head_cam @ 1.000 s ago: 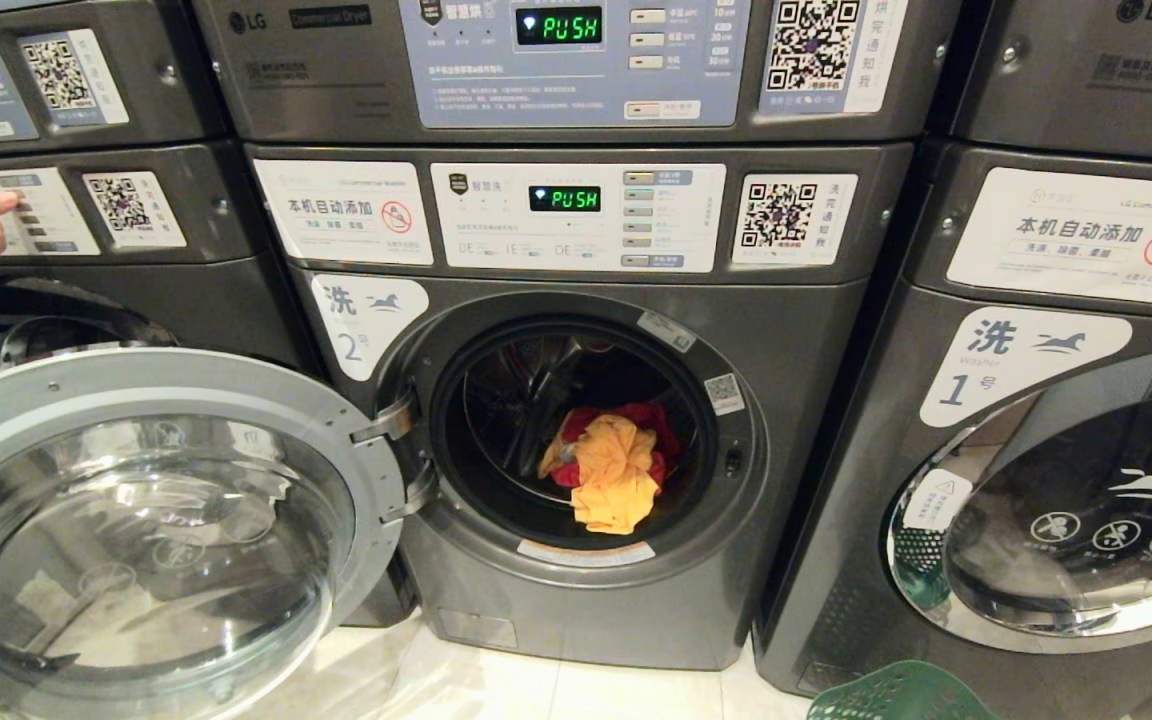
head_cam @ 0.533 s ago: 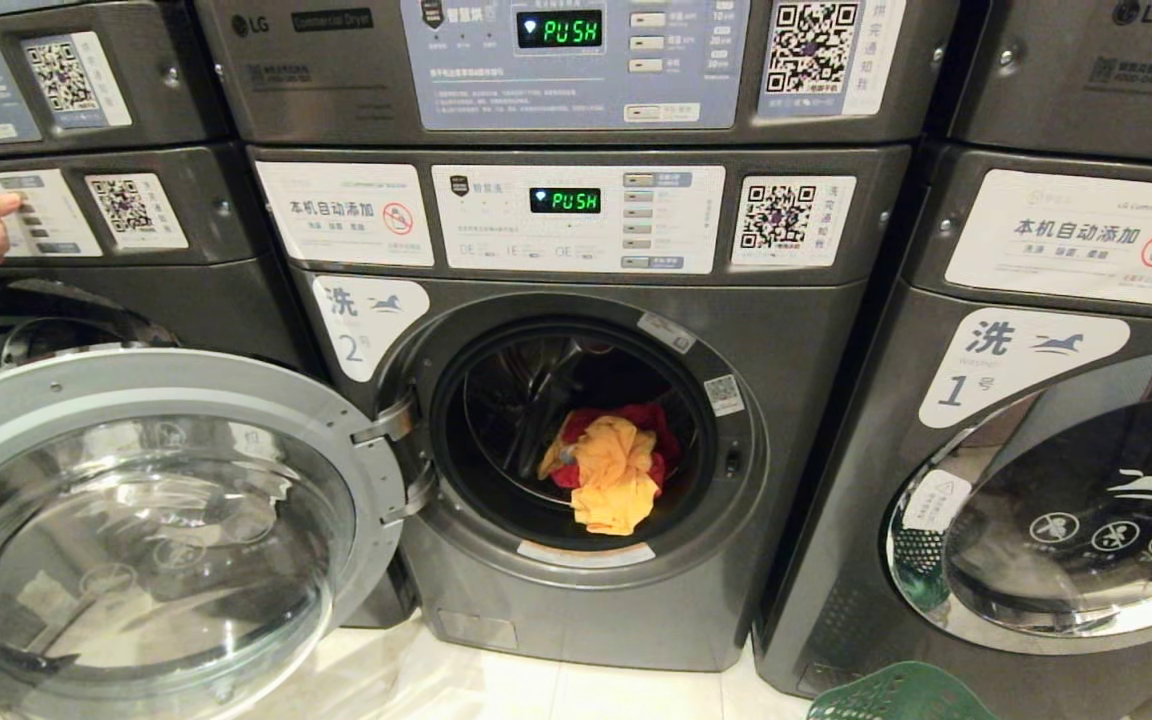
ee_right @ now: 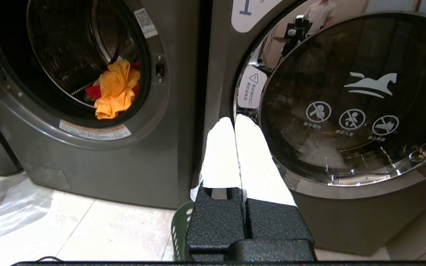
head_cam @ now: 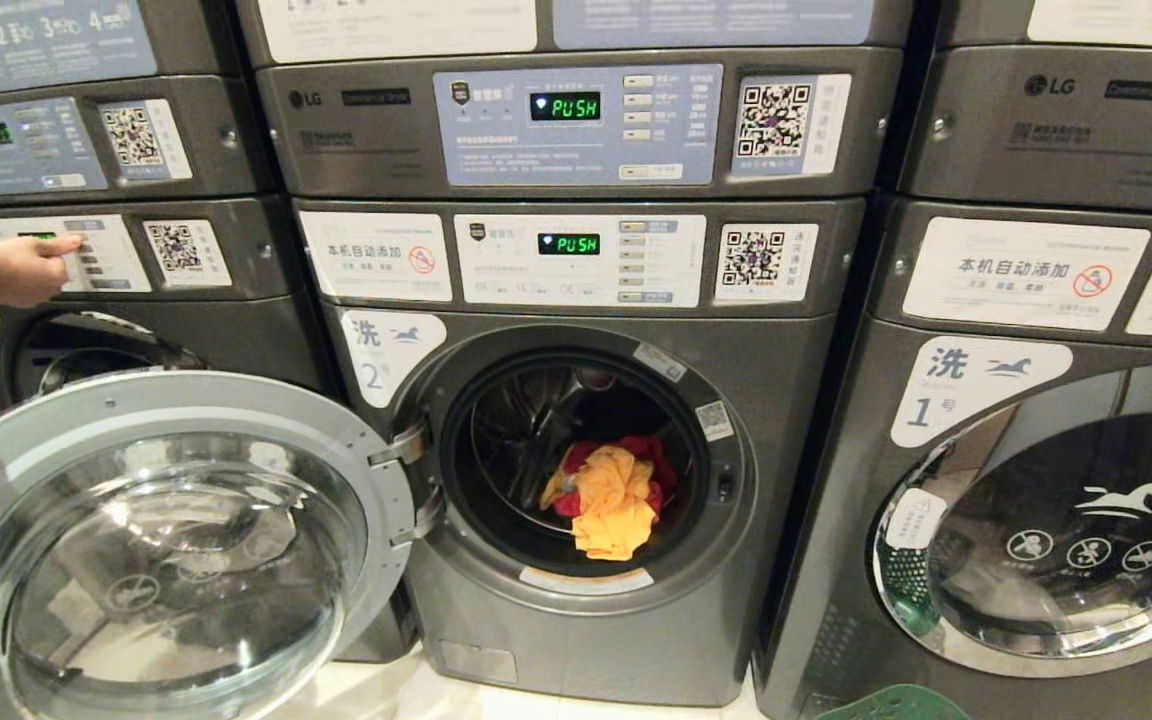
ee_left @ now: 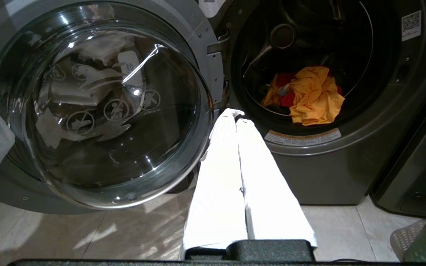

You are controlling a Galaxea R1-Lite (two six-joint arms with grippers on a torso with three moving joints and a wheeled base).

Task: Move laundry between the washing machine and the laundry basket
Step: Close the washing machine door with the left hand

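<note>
The washing machine (head_cam: 796, 400) labelled 2 stands in the middle of the head view. Its round glass door (head_cam: 176, 540) is swung wide open to the left. Orange and red laundry (head_cam: 611, 490) lies at the front of the drum, also seen as laundry (ee_left: 309, 94) and laundry (ee_right: 115, 88) in the wrist views. Only the green rim of the laundry basket (head_cam: 896, 703) shows at the bottom right; a green perforated edge of the basket (ee_right: 179, 231) sits under my right wrist. My left gripper (ee_left: 235, 113) and right gripper (ee_right: 234, 120) are both shut and empty, hanging in front of the machines.
A person's hand (head_cam: 21, 270) presses the panel of the left-hand machine. The machine labelled 1 (head_cam: 1016, 480) stands at the right with its door shut. Dryers (head_cam: 576, 120) are stacked above. The open door takes up the room at the lower left; pale floor tiles (ee_left: 87, 229) lie below.
The whole head view has tilted upward, so the machines sit lower in the picture and more of the dryers shows. The person's hand stays on the left panel. Laundry and door are unmoved.
</note>
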